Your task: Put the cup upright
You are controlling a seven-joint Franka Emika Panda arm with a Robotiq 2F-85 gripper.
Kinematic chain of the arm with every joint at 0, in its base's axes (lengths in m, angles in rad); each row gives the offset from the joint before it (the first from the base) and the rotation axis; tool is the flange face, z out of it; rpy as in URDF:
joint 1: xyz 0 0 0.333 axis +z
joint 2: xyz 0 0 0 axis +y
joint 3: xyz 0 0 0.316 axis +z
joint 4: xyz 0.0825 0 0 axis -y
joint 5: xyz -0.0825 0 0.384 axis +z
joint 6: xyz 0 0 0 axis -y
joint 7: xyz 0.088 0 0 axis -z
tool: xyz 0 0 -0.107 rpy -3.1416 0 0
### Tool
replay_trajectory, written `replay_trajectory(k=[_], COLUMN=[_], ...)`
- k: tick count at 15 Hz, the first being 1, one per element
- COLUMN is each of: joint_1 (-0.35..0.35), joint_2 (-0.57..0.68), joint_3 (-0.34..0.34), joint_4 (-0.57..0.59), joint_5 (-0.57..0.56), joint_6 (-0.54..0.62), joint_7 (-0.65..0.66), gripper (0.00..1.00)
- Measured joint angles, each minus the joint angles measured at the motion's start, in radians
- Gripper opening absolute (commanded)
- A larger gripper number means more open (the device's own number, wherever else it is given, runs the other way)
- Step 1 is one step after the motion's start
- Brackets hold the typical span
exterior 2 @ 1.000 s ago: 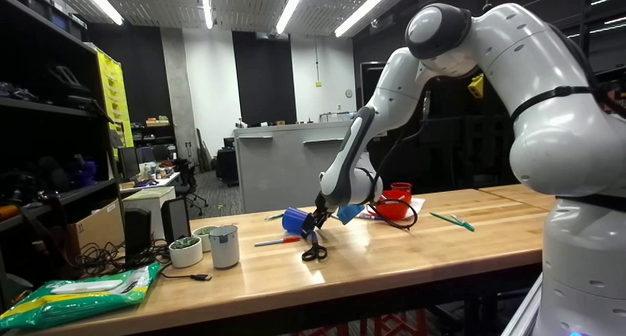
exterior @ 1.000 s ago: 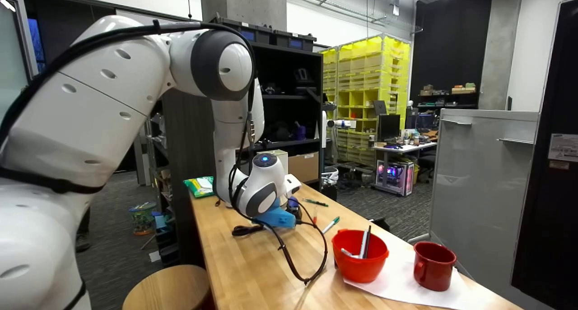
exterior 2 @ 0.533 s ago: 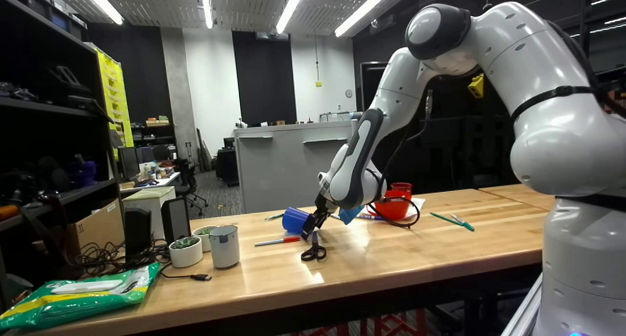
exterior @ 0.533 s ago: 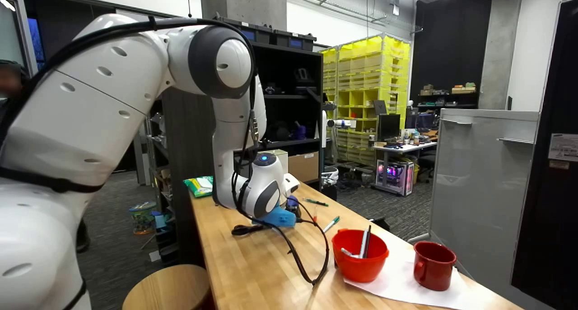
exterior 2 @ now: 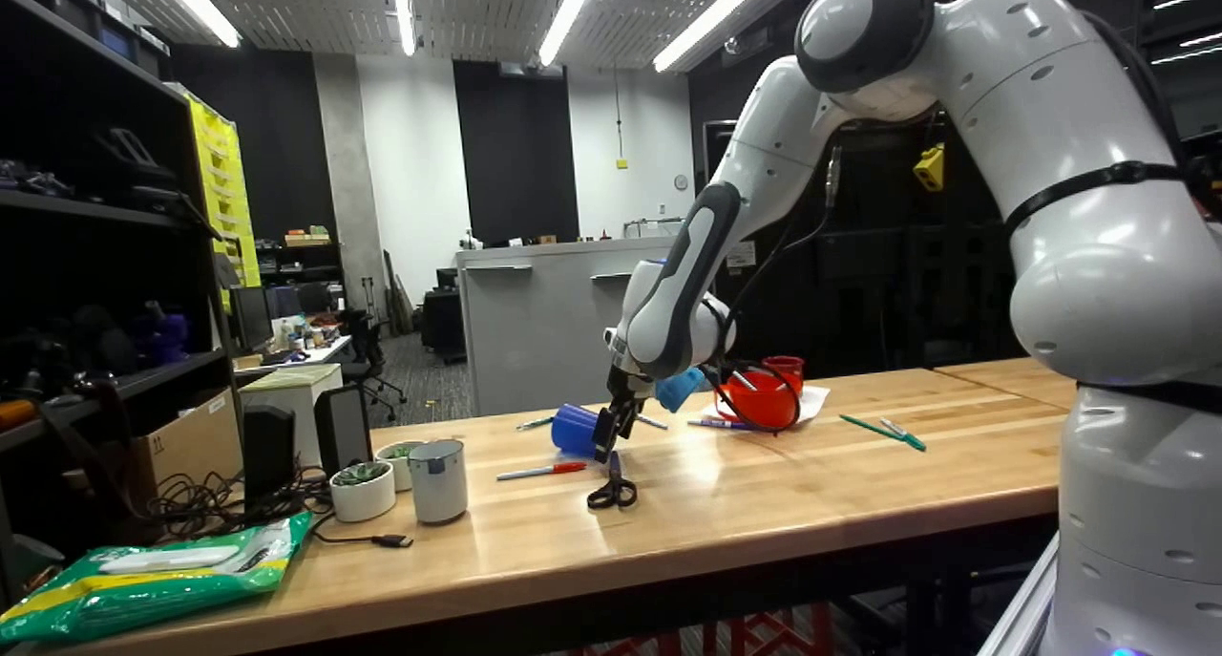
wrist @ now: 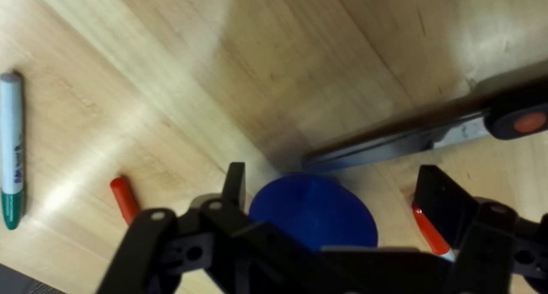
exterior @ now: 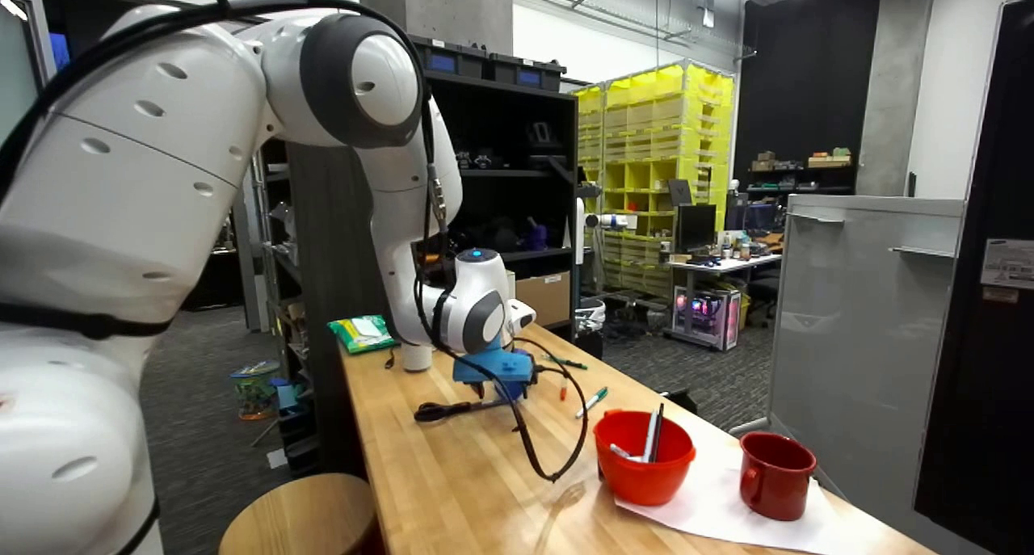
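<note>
The small blue cup (exterior 2: 575, 432) lies tipped on its side on the table. In the wrist view it shows as a dark blue round shape (wrist: 314, 208), partly hidden by the gripper's black body. My gripper (wrist: 332, 177) is open, with the left finger (wrist: 235, 182) close beside the cup's edge and the right finger (wrist: 441, 195) well apart from it. In an exterior view the gripper (exterior 2: 614, 444) points down at the cup's right end. In another exterior view the cup (exterior: 510, 389) is mostly hidden behind the hand.
Scissors (wrist: 385, 150) lie beside the cup, and a red-capped marker (wrist: 430, 234) lies under the right finger. A green-capped marker (wrist: 12, 157) lies farther off. A red bowl (exterior: 645, 466) with pens and a dark red mug (exterior: 775, 478) stand on paper. A grey cup (exterior 2: 439, 484) stands near two plants.
The arm has lifted and shifted, and the hand has turned to point more steeply down. The fingertips stay near the cup, which has not visibly moved.
</note>
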Motion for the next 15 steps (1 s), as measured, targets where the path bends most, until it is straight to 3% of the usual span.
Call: replay_trajectory(k=[4,15], joint_1=[0.100,0.106], joint_2=[-0.037,-0.023], joint_3=[-0.070,-0.083], joint_4=[0.096,0.088], joint_5=[0.009,0.025], joint_6=[-0.225,-0.211], joint_7=[0.006,-0.007], gripper=[1.00,1.00])
